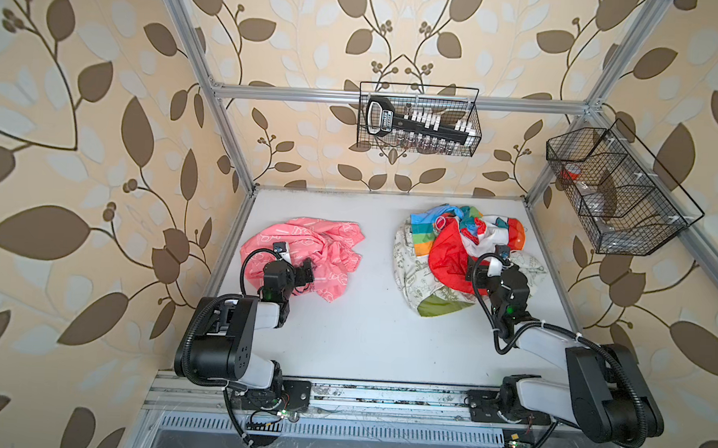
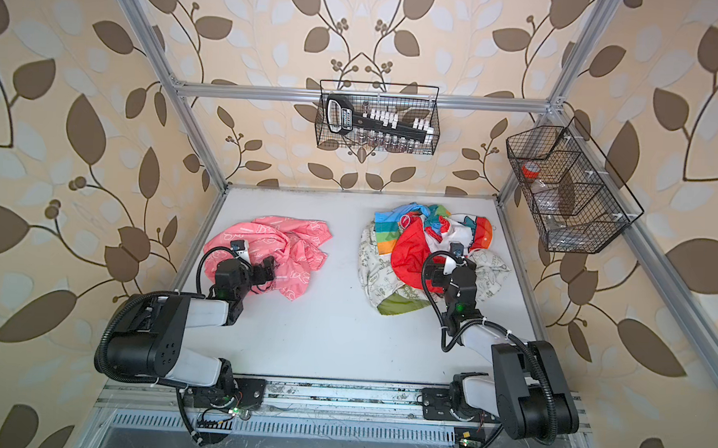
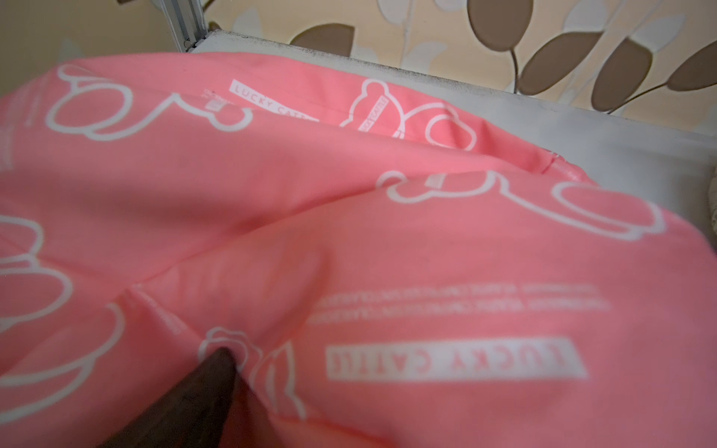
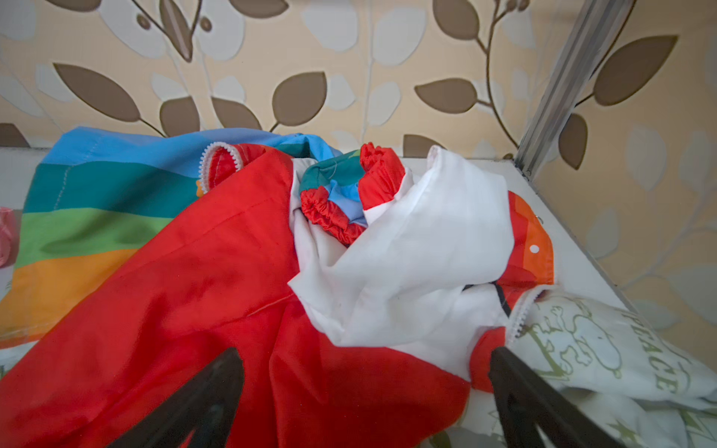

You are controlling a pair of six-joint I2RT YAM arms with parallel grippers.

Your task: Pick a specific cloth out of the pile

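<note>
Two grippers, one over each heap. Right gripper (image 4: 364,388): jaws spread wide, dark tapered fingers (image 4: 217,388) low over the smooth red panel of the red rainbow-striped cloth (image 4: 186,294), clamped on nothing. Around it the pile (image 1: 464,254): blue, teal, green and orange bands, gathered red elastic hems, white zipper teeth, a crumpled thin white lining, an orange flap with a white snap. Beneath, the cream printed cloth (image 4: 605,349), olive outline figures and the letters "PEACE"; olive-green patch at its near edge in both top views.

Left gripper (image 1: 305,272): only one dark finger (image 3: 209,391) showing in the wrist view, tip pressed into a pink fold; apart or together, cannot tell. The cloth (image 1: 306,243): coral-pink, smooth, rumpled, white outline bears, white bars reading "LUCKY CAT…", finer lines too blurred to read. Lying on the left of the grey table (image 1: 365,337), well apart from the pile on the right.
</note>
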